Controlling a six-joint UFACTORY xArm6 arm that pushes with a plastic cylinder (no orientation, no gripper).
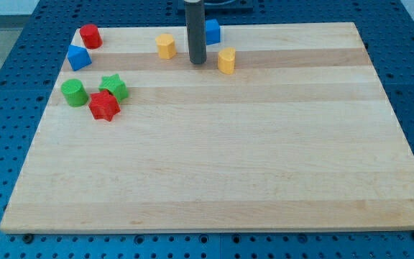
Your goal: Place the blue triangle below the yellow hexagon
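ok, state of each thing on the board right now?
tip: down on the board, between the two yellow blocks, touching neither
blue triangle: far left, beside red cylinder, untouched
yellow hexagon: left of tip
yellow block: right of tip
blue block: partly behind rod
green cylinder, green star, red star: clustered

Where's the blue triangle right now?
The blue triangle sits near the board's top left corner in the camera view, just below the red cylinder and above the green cylinder.
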